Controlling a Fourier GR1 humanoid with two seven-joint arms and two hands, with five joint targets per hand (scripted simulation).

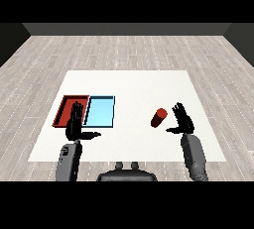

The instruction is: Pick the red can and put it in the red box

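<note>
The red can [159, 118] stands upright on the white table [134, 86], right of the middle. My right hand [182, 119] is just to its right, a small gap away, fingers straight and thumb pointing toward the can, holding nothing. The red tray [65, 106] lies at the left, with the light blue tray [100, 111] touching its right side. My left hand [75, 124] hovers over the near edge of the red tray with straight fingers and the thumb out to the right, covering part of the tray.
Both grey forearms come in from the lower corners. White table surface stretches between the blue tray and the can and across the far half. A grey plank floor surrounds the table.
</note>
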